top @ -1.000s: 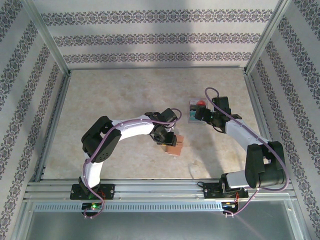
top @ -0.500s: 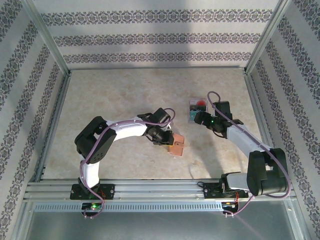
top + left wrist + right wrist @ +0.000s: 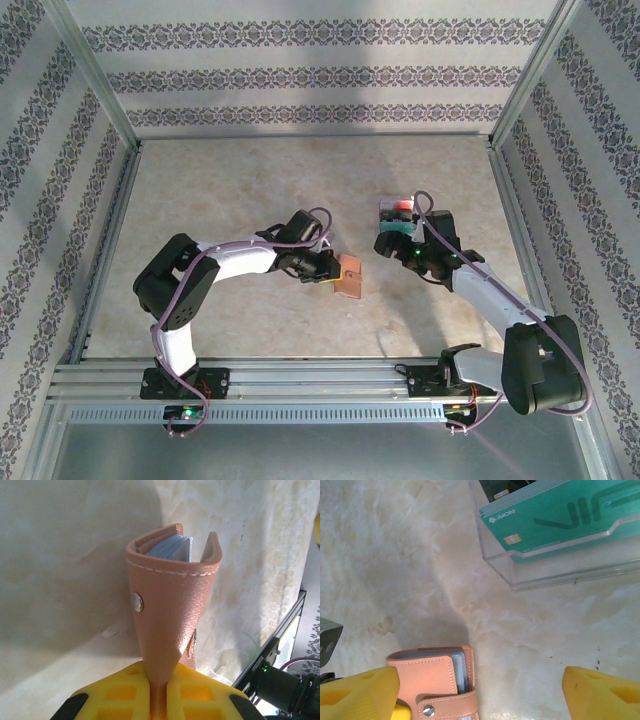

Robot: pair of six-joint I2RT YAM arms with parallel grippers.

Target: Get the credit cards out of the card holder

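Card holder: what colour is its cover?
The card holder is salmon pink with pale stitching; the left wrist view shows it best.

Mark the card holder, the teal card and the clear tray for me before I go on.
card holder (image 3: 170, 605), left wrist view, on its pink outer flap below the stitching.
teal card (image 3: 560, 517), right wrist view, on its printed face.
clear tray (image 3: 545, 571), right wrist view, on its near wall.

Twin white arms, black joints
Left arm and right arm trail purple cables; fingers are blocky yellow plastic.
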